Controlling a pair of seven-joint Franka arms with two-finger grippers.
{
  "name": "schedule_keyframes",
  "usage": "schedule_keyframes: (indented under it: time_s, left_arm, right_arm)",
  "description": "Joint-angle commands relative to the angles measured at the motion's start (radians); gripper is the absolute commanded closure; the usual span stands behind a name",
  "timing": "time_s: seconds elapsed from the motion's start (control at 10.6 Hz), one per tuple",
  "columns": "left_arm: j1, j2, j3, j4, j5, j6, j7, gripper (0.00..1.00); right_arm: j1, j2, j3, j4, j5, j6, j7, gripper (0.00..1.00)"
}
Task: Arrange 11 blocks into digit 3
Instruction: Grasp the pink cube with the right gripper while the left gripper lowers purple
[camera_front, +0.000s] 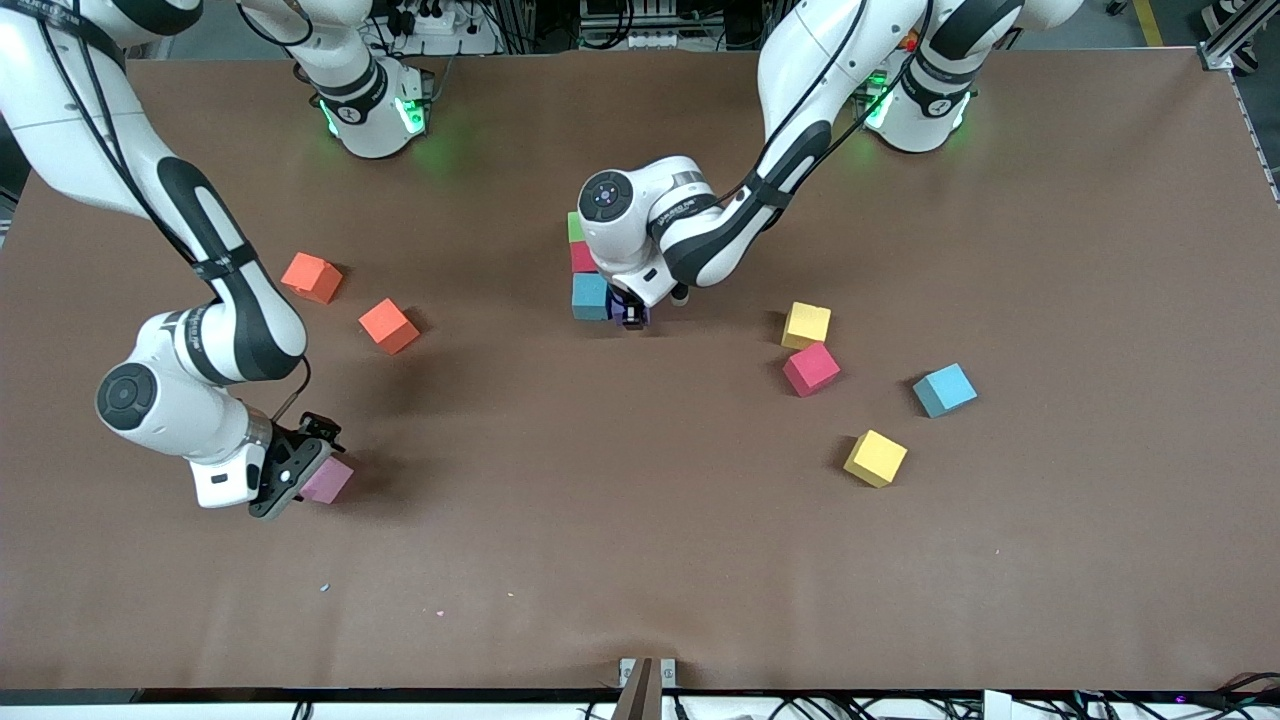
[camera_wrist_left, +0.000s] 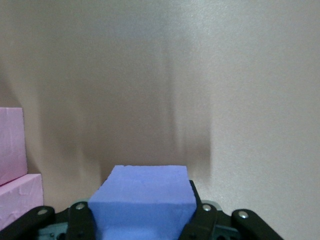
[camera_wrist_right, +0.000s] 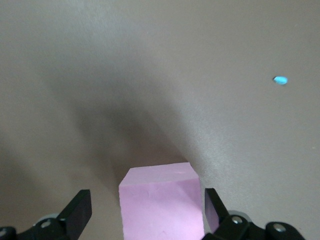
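Here we see the left tool (camera_wrist_left: 142, 220) pinching the purple block (camera_wrist_left: 142, 200) beside the light blue block (camera_front: 590, 296), seemingly touching; right tool (camera_wrist_right: 145, 212) spread around the pink block (camera_wrist_right: 161, 200) near the right arm's end of the bench (camera_front: 640, 560).

1. my arms are wearing glossy white shells with black bands at the joints.
2. black cables are running along both of them.
3. my bases are glowing green.
4. my left gripper (camera_wrist_left: 142, 220) and right gripper (camera_wrist_right: 145, 210) are showing black fingers with small silver screws.
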Motion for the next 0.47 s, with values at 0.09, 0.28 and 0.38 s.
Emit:
schedule_keyframes:
  time_s: [0.09,0.28,0.38]
  left_arm:
    - [-0.007,-0.004,0.003,0.002,0.062,0.0,-0.013,1.0]
    - [-0.017,-0.004,0.003,0.002,0.064,0.01,-0.009,1.0]
    - [-0.017,-0.004,0.003,0.002,0.071,0.014,-0.008,1.0]
  right_arm:
    - [-0.013,0.003,-0.004,-0.055,-0.01,0.085,-0.03,0.0]
    - [-0.01,0.003,-0.003,-0.053,0.001,0.084,-0.027,0.16]
    - [-0.006,0.003,-0.004,-0.052,0.001,0.082,-0.015,0.38]
